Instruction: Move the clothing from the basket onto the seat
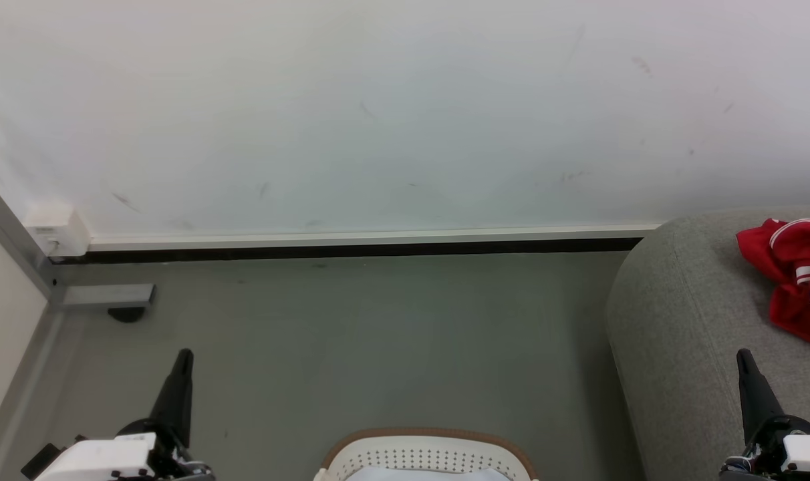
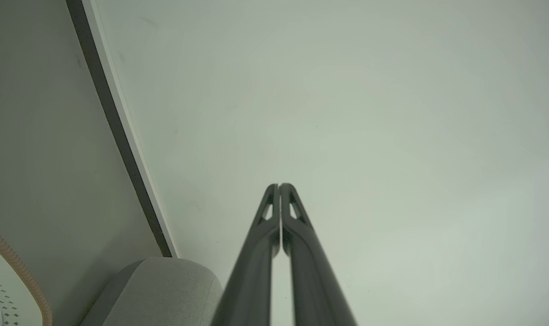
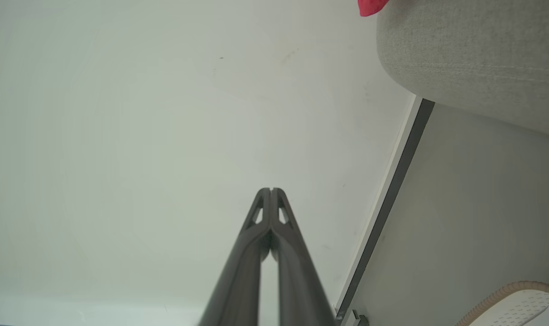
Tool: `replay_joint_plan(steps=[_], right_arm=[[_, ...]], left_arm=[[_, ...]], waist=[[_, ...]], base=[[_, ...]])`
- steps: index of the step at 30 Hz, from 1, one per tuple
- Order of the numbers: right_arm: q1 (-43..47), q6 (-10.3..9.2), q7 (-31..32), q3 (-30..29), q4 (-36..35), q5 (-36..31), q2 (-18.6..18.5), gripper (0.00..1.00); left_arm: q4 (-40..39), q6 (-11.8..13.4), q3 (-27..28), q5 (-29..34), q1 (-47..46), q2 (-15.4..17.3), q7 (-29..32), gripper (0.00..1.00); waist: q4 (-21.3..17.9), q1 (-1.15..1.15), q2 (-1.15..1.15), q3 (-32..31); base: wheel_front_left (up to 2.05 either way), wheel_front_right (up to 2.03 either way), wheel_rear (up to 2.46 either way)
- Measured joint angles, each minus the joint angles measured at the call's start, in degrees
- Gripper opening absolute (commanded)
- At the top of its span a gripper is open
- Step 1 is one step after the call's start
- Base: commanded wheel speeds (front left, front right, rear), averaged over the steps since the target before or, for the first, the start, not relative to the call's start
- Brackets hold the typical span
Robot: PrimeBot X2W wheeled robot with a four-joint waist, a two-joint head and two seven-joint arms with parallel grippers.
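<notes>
The red clothing with white stripes lies crumpled on the grey seat at the right edge of the head view; a red scrap of the clothing also peeks over the seat in the right wrist view. The cream basket with its brown rim sits on the floor at the bottom centre, a plain white cloth inside. My left gripper is shut and empty at the lower left, tips together. My right gripper is shut and empty over the seat's front, fingertips closed.
A white wall with a baseboard runs across ahead. A metal frame leg with a bracket and a white box stands at the left. Grey floor lies between the basket and the wall.
</notes>
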Motion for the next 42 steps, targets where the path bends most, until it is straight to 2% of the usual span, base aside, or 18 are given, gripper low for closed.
replay_joint_plan(steps=[42], right_arm=[[0.0,0.0,-0.3,0.5,0.0,0.4,-0.4,0.0]], left_arm=[[0.0,0.0,0.0,0.0,0.0,0.0,0.0,0.0]], waist=[[0.0,0.0,0.0,0.0]], base=[[0.0,0.0,0.0]])
